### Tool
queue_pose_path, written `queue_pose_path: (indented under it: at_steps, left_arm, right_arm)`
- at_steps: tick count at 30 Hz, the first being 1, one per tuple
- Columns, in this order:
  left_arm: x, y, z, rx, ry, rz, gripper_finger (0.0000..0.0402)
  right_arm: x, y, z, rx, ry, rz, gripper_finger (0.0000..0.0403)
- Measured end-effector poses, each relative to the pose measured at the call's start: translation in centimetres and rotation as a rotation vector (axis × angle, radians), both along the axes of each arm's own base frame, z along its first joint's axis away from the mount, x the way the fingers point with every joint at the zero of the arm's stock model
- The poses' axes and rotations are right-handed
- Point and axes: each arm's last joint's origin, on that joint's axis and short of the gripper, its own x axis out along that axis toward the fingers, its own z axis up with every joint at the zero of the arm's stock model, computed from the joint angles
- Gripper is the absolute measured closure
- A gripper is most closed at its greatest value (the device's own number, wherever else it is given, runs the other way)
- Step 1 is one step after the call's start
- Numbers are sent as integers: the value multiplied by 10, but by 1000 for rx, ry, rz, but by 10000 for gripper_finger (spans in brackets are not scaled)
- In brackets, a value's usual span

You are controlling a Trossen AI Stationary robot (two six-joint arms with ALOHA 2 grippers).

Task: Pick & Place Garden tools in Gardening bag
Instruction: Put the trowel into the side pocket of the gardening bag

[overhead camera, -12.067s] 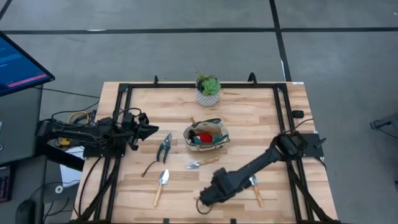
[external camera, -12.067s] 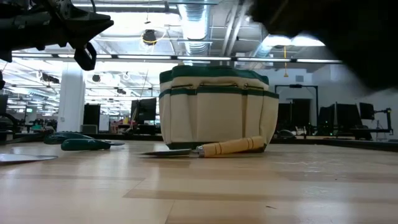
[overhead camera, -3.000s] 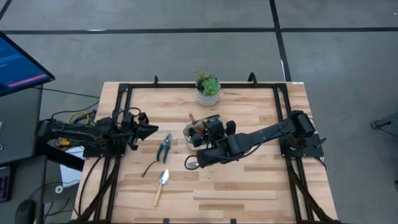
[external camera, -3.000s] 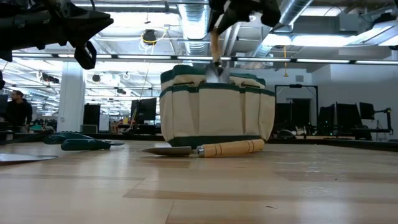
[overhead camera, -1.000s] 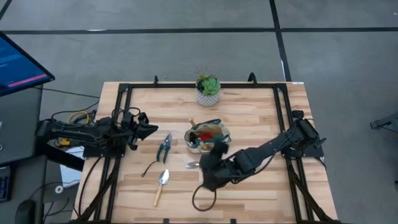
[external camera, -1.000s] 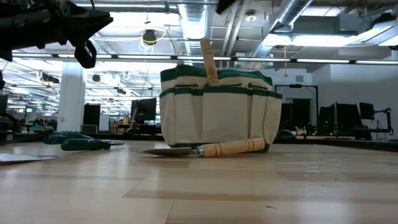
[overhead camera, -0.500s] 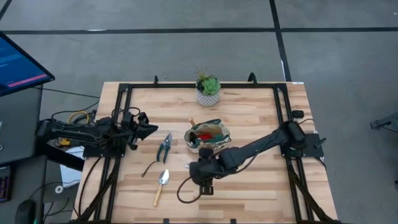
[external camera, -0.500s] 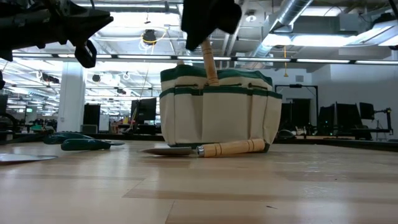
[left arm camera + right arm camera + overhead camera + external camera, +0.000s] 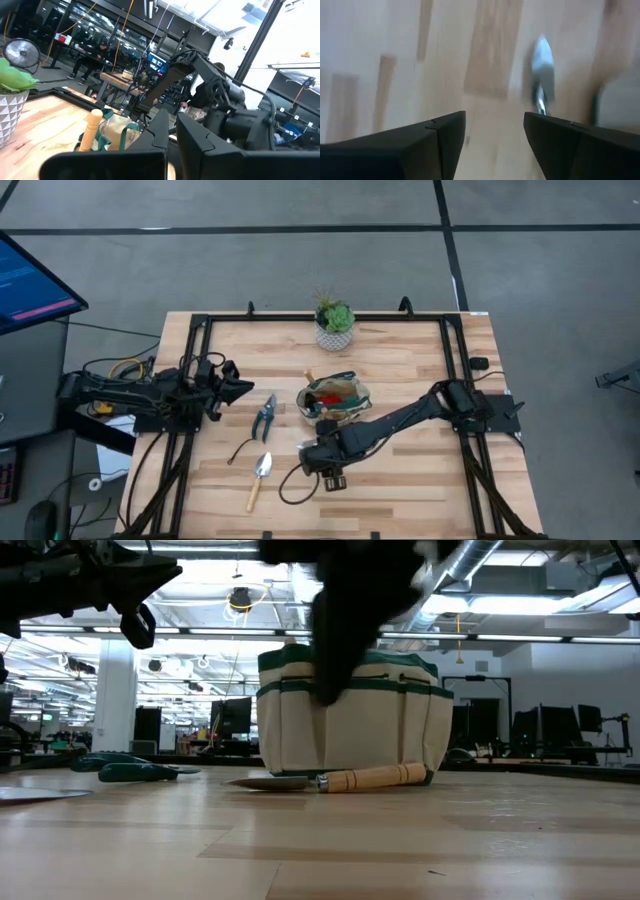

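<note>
The right tool (image 9: 312,452), fingers half open and holding nothing, hangs just in front of the gardening bag (image 9: 333,401) and hides most of one trowel (image 9: 340,780) lying against the bag's foot. From above, two trowels show: that one and another (image 9: 260,476) on the open desk (image 9: 420,480). One pair of pruning shears (image 9: 264,417) with a thin black curved strap lies nearby. The bag's contents are hard to make out. The left tool (image 9: 238,387) waits at the desk's left edge, fingers close together.
</note>
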Motion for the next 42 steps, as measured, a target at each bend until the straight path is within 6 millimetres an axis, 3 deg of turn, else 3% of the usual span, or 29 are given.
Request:
queue_pose_path:
  at_steps: [8,18,27,34,42]
  left_arm:
    - [1,0,-1,0,14,0,394]
    - [3,0,-2,1,24,0,394]
    - [3,0,-2,0,19,0,394]
    - [3,0,-2,0,19,0,394]
    - [3,0,-2,0,16,0,394]
  right_arm:
    - [8,-21,-25,-56,88,22,209]
    - [16,-41,-27,-70,88,40,221]
    - [16,-42,-27,-63,86,25,224]
    - [8,-40,-14,-27,100,-13,226]
    - [8,-28,-24,-40,109,56,227]
